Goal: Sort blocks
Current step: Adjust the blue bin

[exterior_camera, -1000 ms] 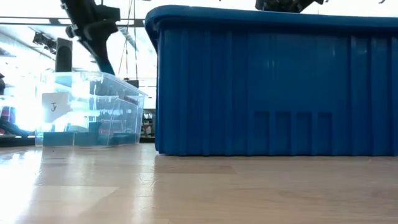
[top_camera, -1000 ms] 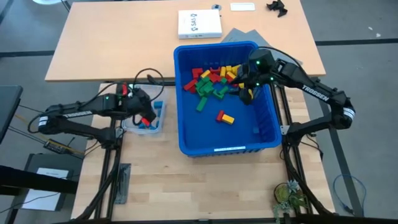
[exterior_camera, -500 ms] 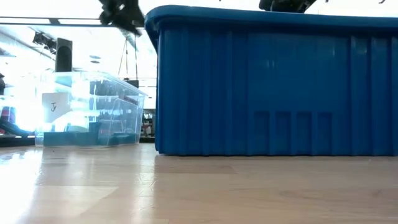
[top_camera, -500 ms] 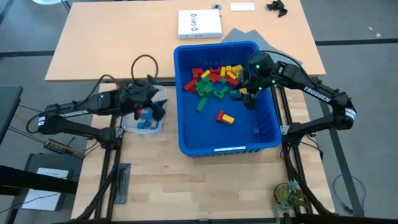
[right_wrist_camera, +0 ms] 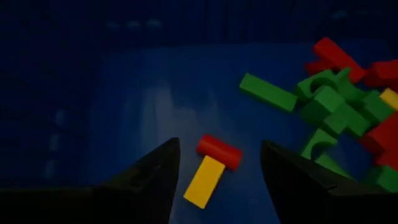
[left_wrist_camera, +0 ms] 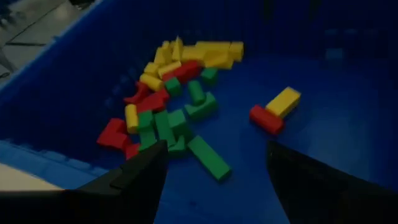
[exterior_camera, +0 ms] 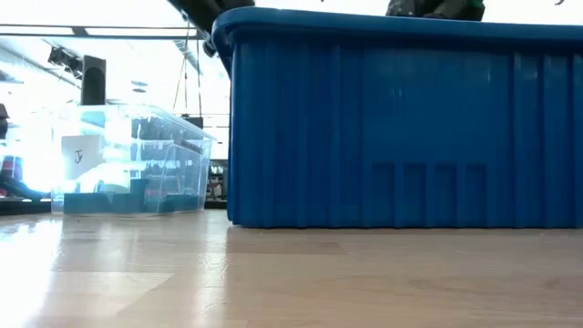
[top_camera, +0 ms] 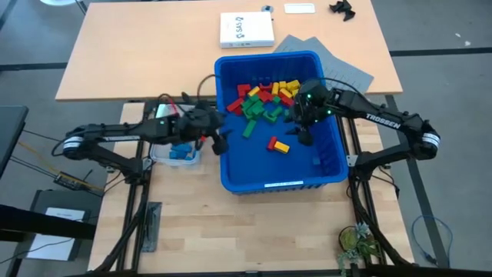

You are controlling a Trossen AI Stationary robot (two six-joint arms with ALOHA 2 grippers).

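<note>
Two dark arms are reaching toward the large blue bin [top_camera: 231, 165] in the high view. The left gripper [top_camera: 217, 138] is hanging at the bin's left wall, just past the small clear tub [top_camera: 158, 156], which is holding a few blue pieces. The right gripper [top_camera: 302, 131] is hovering inside the bin, beside the heap of blocks [top_camera: 264, 98] that is lying against the far wall. A red and yellow pair [top_camera: 277, 145] is sitting apart from the heap on the bin floor, close to the right gripper. A white box [top_camera: 247, 30] is lying on the table beyond the bin.

In the low view, the bin [exterior_camera: 401, 128] is filling most of the frame and the clear tub [exterior_camera: 127, 159] is standing to its left on the wooden table [exterior_camera: 273, 273]. Dark arm parts are showing above the bin's rim; neither gripper's fingers are showing there.

In the left wrist view, the left gripper [left_wrist_camera: 214, 162] is looking down into the bin with its fingers [left_wrist_camera: 134, 174] spread apart and nothing between them. The heap of red, yellow and green blocks [left_wrist_camera: 174, 106] is lying ahead, with the red and yellow pair [left_wrist_camera: 275, 110] off to one side.

In the right wrist view, the right gripper [right_wrist_camera: 217, 165] is holding its fingers [right_wrist_camera: 155, 171] wide apart, empty, with the red and yellow pair [right_wrist_camera: 211, 168] lying on the bin floor in the gap between them. Green and red blocks [right_wrist_camera: 336, 99] are lying farther off.
</note>
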